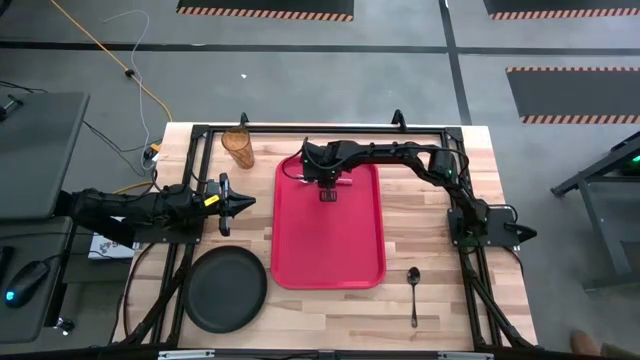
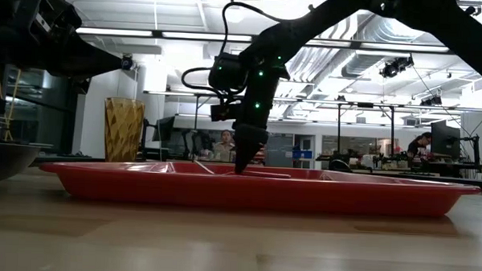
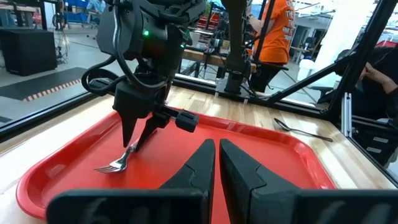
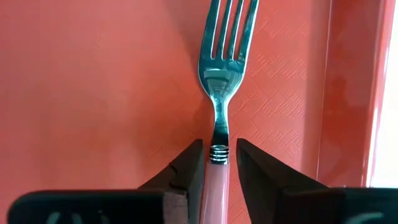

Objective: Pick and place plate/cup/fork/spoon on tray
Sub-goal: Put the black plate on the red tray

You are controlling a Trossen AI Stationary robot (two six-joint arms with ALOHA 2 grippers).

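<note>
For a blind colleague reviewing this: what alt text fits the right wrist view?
The right gripper is open around the pink handle of a small silver-tined fork, its tines lying on the red plastic tray. The tray's raised rim shows along one edge.

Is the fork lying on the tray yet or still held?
Lying on the tray: the fork is no longer held, and the right gripper is open around its pink handle, as the right wrist view shows.

The fork [image 4: 219, 93] handle's far end is cut off between the right jaws.
</note>
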